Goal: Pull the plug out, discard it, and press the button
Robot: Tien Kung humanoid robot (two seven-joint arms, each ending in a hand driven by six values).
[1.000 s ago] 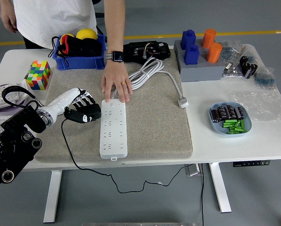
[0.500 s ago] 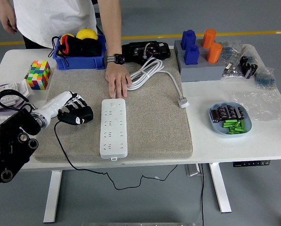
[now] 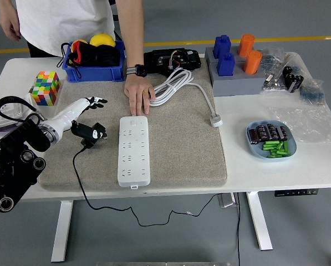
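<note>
Our left hand has its fingers spread wide and holding nothing, raised a little above the grey mat. Just below and to the right of them lies the black plug, out of its socket and resting on the mat, its black cord trailing off the near edge of the desk and hanging below. The plug sits just to the left of the white power strip, apart from it.

At the far end of the strip a person's hand lies flat on the mat, fingertips at the strip's top edge, seemingly holding it steady. A white cable is coiled beside that hand. Our right arm is not visible.

We judge the pulling and the discarding as done: the plug is free and released. What is left is the button. Its exact spot is hard to make out; it probably lies at one end of the strip. The next move calls for swinging our hand across over the strip, clearing the plug and the person's hand, and pressing down with one fingertip.
</note>
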